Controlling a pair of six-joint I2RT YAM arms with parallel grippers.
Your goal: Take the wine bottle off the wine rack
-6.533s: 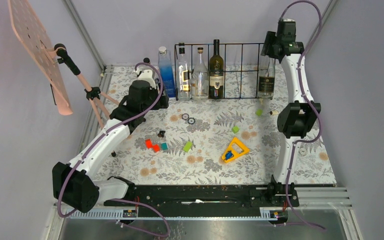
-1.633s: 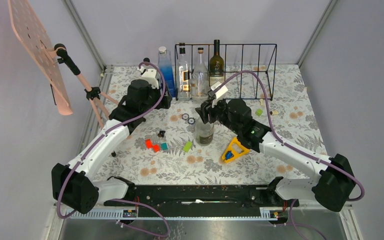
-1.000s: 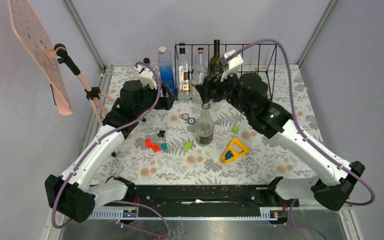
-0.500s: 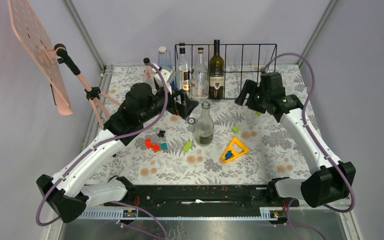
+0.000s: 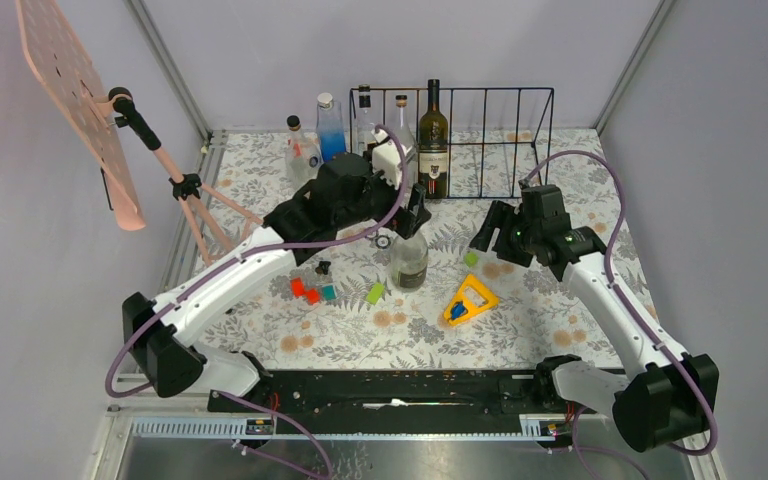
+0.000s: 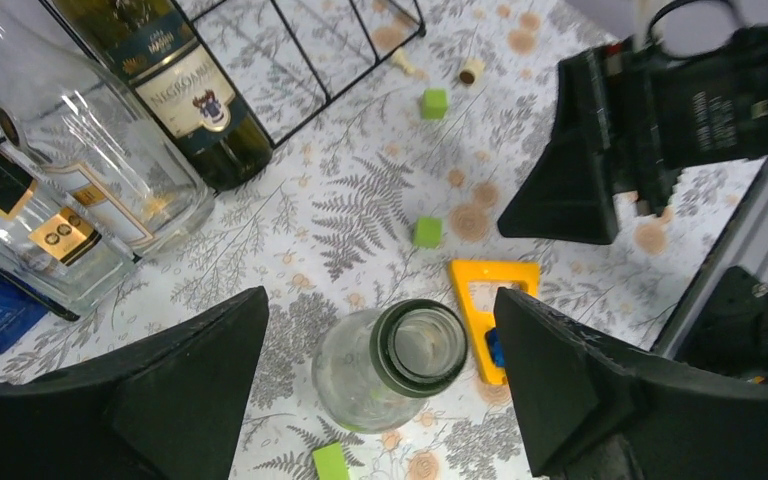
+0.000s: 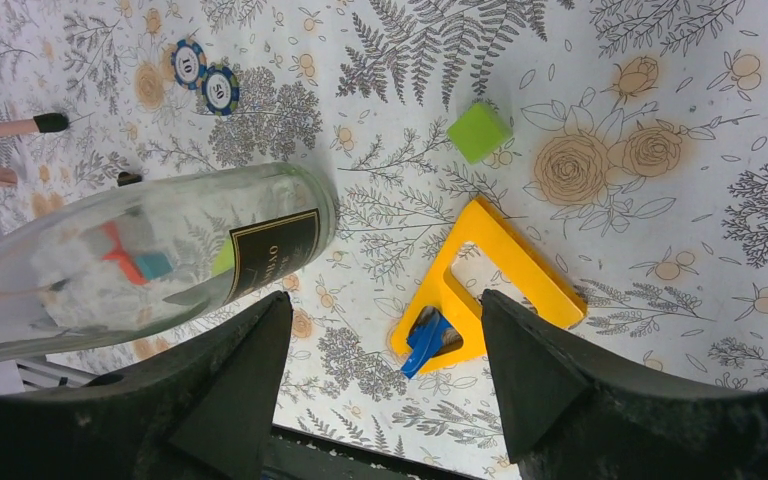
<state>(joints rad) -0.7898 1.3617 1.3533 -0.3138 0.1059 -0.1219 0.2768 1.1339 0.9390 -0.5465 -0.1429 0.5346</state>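
The black wire wine rack point(image 5: 500, 140) stands at the back of the table. A dark green wine bottle point(image 5: 432, 135) stands in it, with two clear bottles to its left, partly hidden by my left arm. A clear wine bottle point(image 5: 408, 262) stands upright on the table in front of the rack. My left gripper point(image 5: 412, 215) is open right above its neck. In the left wrist view the bottle's mouth point(image 6: 422, 347) lies between the spread jaws of the left gripper point(image 6: 380, 350). My right gripper point(image 5: 482, 238) is open and empty, right of the bottle. In the right wrist view the right gripper point(image 7: 385, 370) is open beside the clear bottle point(image 7: 160, 260).
A yellow triangle toy point(image 5: 470, 298), green blocks point(image 5: 375, 293), red and teal blocks point(image 5: 305, 290) and poker chips point(image 7: 205, 80) lie around the bottle. A blue bottle point(image 5: 330, 130) and a small bottle point(image 5: 298, 150) stand left of the rack. A pink tripod stand point(image 5: 180, 185) is at the left.
My right gripper set the clear bottle on the table, let go and drew back to the right. My left arm swung right to hover over the bottle's neck.
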